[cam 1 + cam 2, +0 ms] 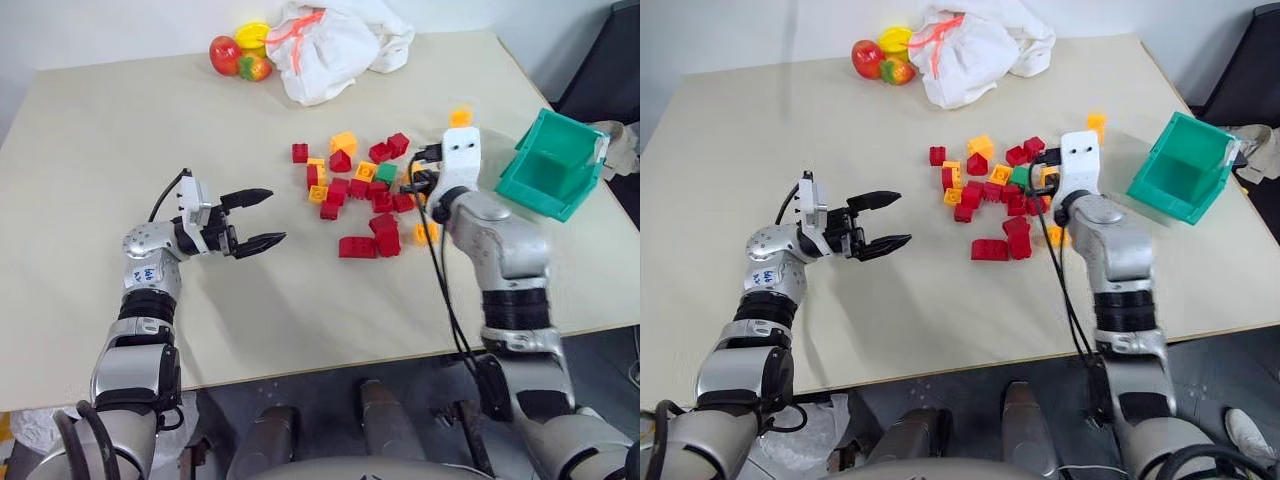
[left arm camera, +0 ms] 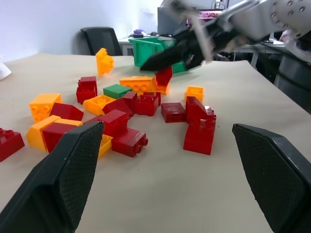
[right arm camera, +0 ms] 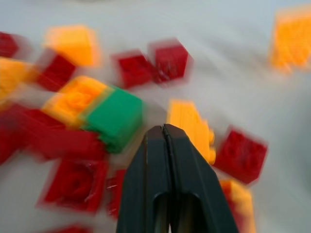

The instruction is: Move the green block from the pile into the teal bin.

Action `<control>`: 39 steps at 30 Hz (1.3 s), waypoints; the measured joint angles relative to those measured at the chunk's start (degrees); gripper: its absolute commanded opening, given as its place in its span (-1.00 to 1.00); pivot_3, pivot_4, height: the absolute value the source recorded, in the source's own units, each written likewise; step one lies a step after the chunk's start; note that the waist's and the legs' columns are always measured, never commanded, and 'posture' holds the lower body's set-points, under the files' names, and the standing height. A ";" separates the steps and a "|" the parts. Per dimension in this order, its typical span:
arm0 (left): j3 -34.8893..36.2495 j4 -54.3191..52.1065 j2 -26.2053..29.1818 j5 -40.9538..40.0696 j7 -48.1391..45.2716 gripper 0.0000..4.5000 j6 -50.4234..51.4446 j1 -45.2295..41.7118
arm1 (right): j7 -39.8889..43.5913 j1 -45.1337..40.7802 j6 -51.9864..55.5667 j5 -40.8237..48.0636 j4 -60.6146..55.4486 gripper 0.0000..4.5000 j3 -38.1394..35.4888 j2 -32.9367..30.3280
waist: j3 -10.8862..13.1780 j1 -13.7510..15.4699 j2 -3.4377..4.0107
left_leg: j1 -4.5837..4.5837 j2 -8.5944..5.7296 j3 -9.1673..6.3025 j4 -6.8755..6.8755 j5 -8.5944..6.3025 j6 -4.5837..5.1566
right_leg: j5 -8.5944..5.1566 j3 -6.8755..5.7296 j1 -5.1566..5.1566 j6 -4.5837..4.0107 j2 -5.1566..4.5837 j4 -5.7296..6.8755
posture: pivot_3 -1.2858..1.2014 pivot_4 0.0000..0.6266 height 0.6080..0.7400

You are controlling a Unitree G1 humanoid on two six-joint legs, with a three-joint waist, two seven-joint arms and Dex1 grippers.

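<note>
from my head cameras i see the table [image 1: 120, 200] with the pile [image 1: 360, 195] of red and orange-yellow bricks spread near its middle, and the green block [image 1: 386, 172] lying in the pile's right part, beside an orange-yellow brick and just left of my right wrist. my right gripper [image 2: 163, 60] is partly hidden there behind the white wrist housing, so those views do not give its state. my left gripper [image 1: 262, 219] hovers over bare table to the left of the pile, its two black fingers spread apart with nothing between them. the teal bin [image 1: 548, 165] sits tilted at the table's right edge, well apart from the green block, and its inside looks bare. at the far edge lie a white cloth bag [image 1: 335, 45] and some toy fruit [image 1: 240, 55]. the left wrist view looks low across the table: the green block [image 2: 116, 91] lies flat among red bricks, and above and beyond it my right gripper hangs with its fingers pressed together, holding nothing; the teal bin shows behind it, partly covered. the right wrist view is smeared, yet it shows what the others cannot: my right fingers [image 3: 150, 184] shut tight, with the green block [image 3: 116, 119] on the table just past their tips, apart from them, touching an orange-yellow brick.
</note>
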 measured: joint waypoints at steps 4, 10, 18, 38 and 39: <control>-0.16 -0.80 -0.15 0.03 -0.22 1.00 0.00 0.62 | 14.60 7.25 0.80 5.59 -10.55 -0.46 -3.60 -15.44 | 0.00 1.26 -0.04 | -0.03 0.03 0.02 -0.02 -0.05 0.06 | 0.01 -0.05 0.05 0.02 0.00 -0.16 | 0.03 -0.52 1.00; -0.06 -1.35 0.37 0.06 -0.75 1.00 -0.04 1.17 | 26.70 18.59 3.83 11.84 -15.04 0.47 -13.48 -28.05 | 0.02 1.95 -0.07 | -0.02 0.05 0.29 0.10 -0.08 0.12 | 0.12 0.04 0.08 0.05 -0.01 -0.22 | 0.03 -0.52 1.00; -0.06 -1.21 0.73 0.29 -1.09 1.00 -0.61 1.10 | 31.75 15.96 3.43 12.71 -13.61 0.98 -11.25 -32.55 | 0.04 1.80 -0.10 | 0.02 0.12 0.59 0.44 -0.09 0.13 | 0.39 0.18 0.13 0.04 0.05 -0.46 | 0.03 -0.52 1.00; -0.04 -9.16 -0.12 -0.10 2.45 1.00 1.06 6.66 | 23.86 -32.65 -29.21 -15.01 68.22 0.98 14.05 0.66 | 0.11 0.97 -0.08 | -0.35 0.10 0.73 0.68 -0.27 0.41 | 0.64 -0.04 -0.15 0.03 0.00 -0.53 | 0.03 -0.52 1.00; -0.02 -9.87 -0.13 -0.12 2.72 1.00 1.29 7.13 | 23.44 -33.51 -30.02 -15.66 69.69 0.98 14.05 1.28 | 0.11 0.75 -0.07 | -0.35 0.11 0.73 0.69 -0.27 0.40 | 0.64 -0.06 -0.15 0.03 0.01 -0.53 | 0.03 -0.52 1.00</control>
